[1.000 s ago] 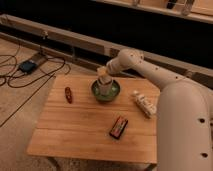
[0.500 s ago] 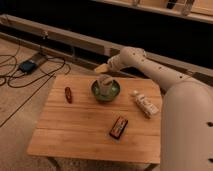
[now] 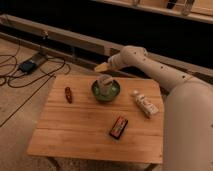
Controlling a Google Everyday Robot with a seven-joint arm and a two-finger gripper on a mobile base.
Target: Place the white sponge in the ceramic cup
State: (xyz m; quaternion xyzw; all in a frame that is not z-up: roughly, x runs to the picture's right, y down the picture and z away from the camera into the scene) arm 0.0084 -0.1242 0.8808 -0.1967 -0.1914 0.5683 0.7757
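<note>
Sponge: white sponge not visible apart from the cup; likely already inside, cannot confirm.
Cup: ceramic cup point(image 3: 104, 84) upright inside green bowl point(image 3: 105, 92), below and just ahead of the jaws.
Jaws: gripper point(image 3: 102, 67) above the cup, off its far-left side; state cannot be told.
Progress: drop apparently done; only retreat left.
Bench: bench point(image 3: 75, 130) also carrying tube point(image 3: 145, 104), dark packet point(image 3: 118, 126).
</note>
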